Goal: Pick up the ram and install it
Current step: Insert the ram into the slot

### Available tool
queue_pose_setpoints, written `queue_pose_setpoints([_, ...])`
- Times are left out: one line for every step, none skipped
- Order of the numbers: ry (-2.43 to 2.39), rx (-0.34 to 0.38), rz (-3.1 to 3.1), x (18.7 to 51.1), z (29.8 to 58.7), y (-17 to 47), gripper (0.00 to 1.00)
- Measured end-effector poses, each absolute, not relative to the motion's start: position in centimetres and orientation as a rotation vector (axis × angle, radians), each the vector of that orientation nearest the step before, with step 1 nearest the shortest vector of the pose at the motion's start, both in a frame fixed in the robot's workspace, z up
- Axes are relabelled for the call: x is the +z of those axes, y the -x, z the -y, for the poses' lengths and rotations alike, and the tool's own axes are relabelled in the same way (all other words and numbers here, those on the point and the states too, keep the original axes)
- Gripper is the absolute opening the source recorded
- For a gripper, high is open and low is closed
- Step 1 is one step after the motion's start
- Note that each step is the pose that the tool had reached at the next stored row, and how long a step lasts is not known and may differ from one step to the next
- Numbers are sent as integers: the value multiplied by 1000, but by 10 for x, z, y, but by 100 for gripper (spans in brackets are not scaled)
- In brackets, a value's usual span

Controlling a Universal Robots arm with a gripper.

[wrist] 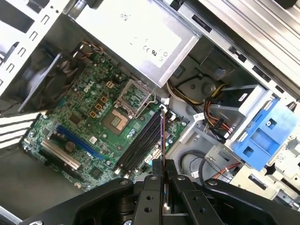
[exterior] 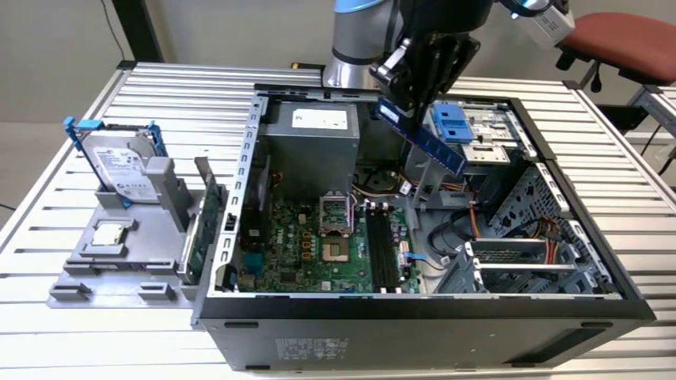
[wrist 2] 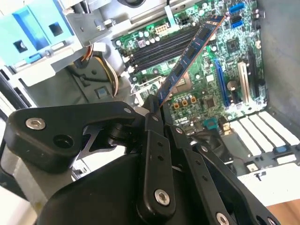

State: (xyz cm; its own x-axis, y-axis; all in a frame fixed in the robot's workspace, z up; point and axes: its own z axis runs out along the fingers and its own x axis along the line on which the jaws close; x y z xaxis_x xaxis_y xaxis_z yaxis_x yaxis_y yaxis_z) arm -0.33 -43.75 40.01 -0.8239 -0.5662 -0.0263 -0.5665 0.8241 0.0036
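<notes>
One computer case (exterior: 423, 317) is counted, lying open. Inside the case, one motherboard (wrist: 79, 103) is made out, and on it one processor socket (wrist: 116, 123) and four dark memory slots (wrist: 140, 140). Also inside the case, one silver power supply (exterior: 312, 138) and one blue drive bracket (exterior: 452, 119) are tallied. Above the case, one ram (exterior: 431, 136) is clamped in one gripper (exterior: 400, 101). Beside the case, one grey stand (exterior: 95, 273) is counted, bearing one hard drive (exterior: 119, 166), one processor chip (exterior: 109, 235) and one green card (exterior: 203, 229).
</notes>
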Motion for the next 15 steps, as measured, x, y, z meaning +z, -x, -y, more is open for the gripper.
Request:
queue_pose_setpoints([904, 17, -2984, 400, 437, 3, 0])
queue_pose_setpoints([883, 17, -2990, 400, 437, 3, 0])
queue_pose_setpoints([862, 17, -2996, 400, 438, 3, 0])
queue_pose_setpoints([839, 17, -3002, 400, 437, 3, 0])
queue_pose_setpoints([815, 16, -3009, 400, 437, 3, 0])
queue_pose_setpoints([793, 16, -3014, 400, 437, 3, 0])
queue_pose_setpoints([769, 16, -3021, 400, 437, 3, 0])
queue_pose_setpoints([745, 16, -3026, 400, 438, 3, 0])
queue_pose_setpoints([725, 17, -3031, 400, 437, 3, 0])
queue_pose_setpoints([702, 18, -3036, 400, 437, 3, 0])
queue_pose_setpoints([681, 19, -3041, 400, 437, 3, 0])
queue_pose_setpoints([658, 21, -3045, 400, 437, 3, 0])
queue_pose_setpoints([638, 22, -3049, 400, 437, 3, 0])
queue_pose_setpoints([617, 24, -3053, 400, 437, 3, 0])
queue_pose_setpoints([596, 25, -3057, 400, 437, 3, 0])
